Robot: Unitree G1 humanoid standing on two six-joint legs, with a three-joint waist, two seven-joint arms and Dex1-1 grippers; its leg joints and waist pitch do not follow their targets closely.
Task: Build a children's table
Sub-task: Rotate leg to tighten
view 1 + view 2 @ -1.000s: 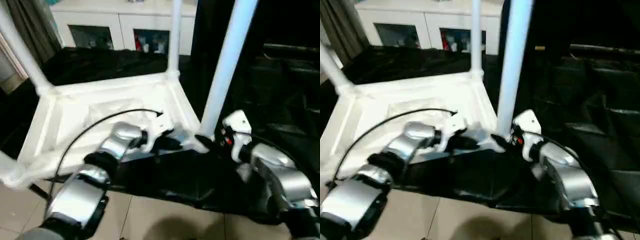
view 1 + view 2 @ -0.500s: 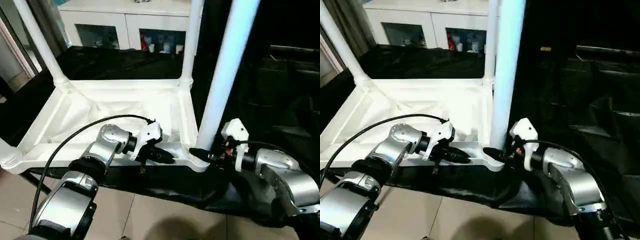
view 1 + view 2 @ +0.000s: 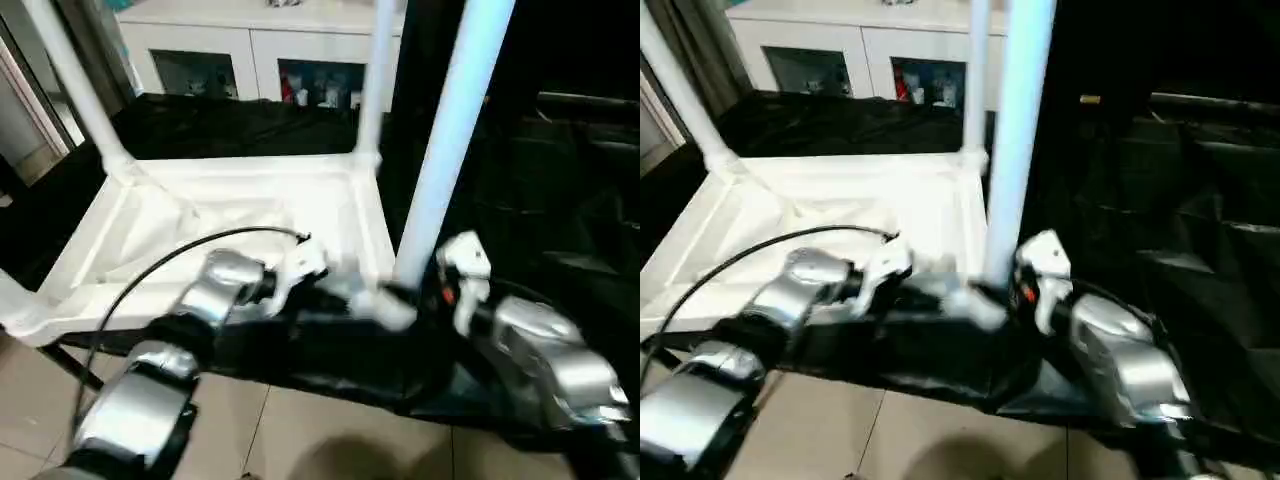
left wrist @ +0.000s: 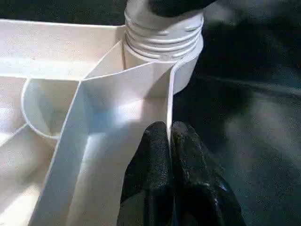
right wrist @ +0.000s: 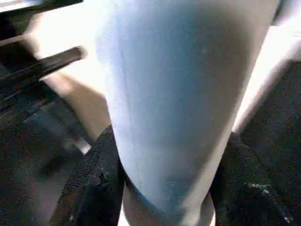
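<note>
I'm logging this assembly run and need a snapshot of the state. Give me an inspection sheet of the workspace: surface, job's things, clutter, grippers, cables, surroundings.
Surface: black sheet under the work, tiled floor in front.
Job's things: table top lies underside up; legs stand in the far left and far right corners; the near right leg stands at its corner socket.
Clutter: nothing seen.
Grippers: left gripper shut on the table top's rim near that socket; right gripper shut on the near right leg, a finger on each side.
Cables: black cable arcs over the left forearm.
Surroundings: white glass-door cabinet behind; curtain far left.
</note>
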